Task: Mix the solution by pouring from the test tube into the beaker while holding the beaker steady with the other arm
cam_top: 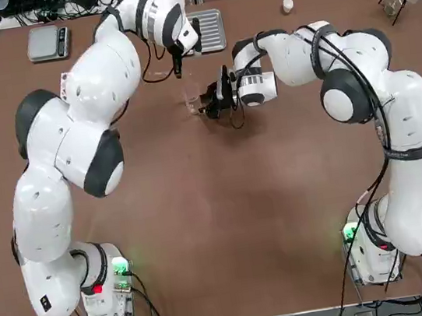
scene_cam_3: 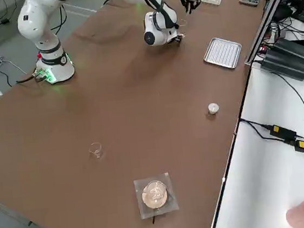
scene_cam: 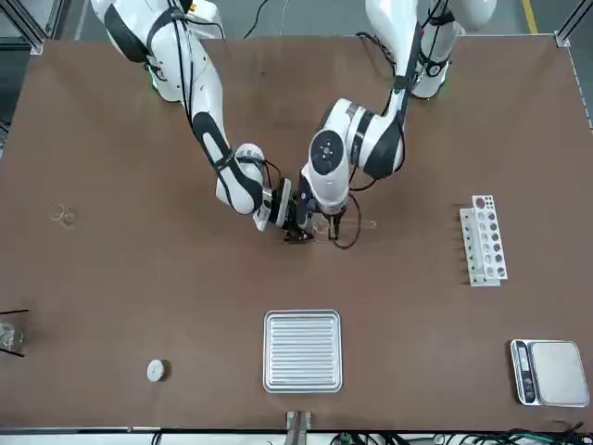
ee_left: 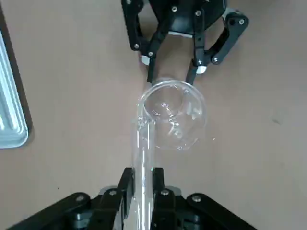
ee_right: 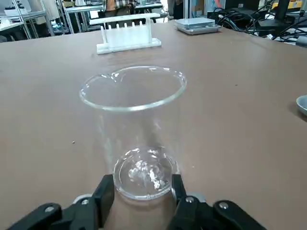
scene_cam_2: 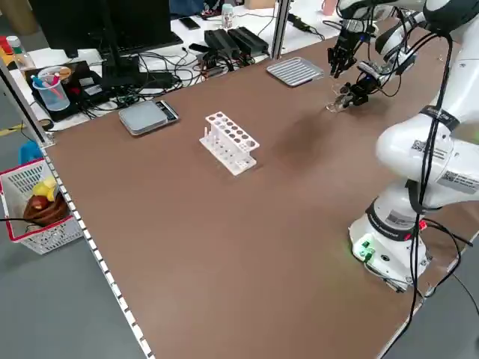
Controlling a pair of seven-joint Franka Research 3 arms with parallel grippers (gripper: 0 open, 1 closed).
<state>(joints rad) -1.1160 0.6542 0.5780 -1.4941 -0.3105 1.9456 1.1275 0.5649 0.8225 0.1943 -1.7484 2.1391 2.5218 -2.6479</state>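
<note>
My two pincers meet at mid-bench over the glass.

My right pincer (ee_right: pixel 139 191) lies low on the brown bench (cam_top: pixel 228 226), its fingers clamped on the base of the beaker (ee_right: pixel 136 129), which stands upright with its rim open. Just above it, my left pincer (ee_left: pixel 143 184) hangs clamped on the test tube (ee_left: pixel 143 153), whose open mouth rests at the beaker's rim. Beyond the glass lies a ribbed metal tray (cam_top: pixel 211 30), near the bench's far edge. Off to my left, well apart, stands a white tube rack (scene_cam: pixel 485 239), with a small scale (scene_cam: pixel 550 372) farther out. A small white cap (cam_top: pixel 288 6) sits far to my right.
</note>
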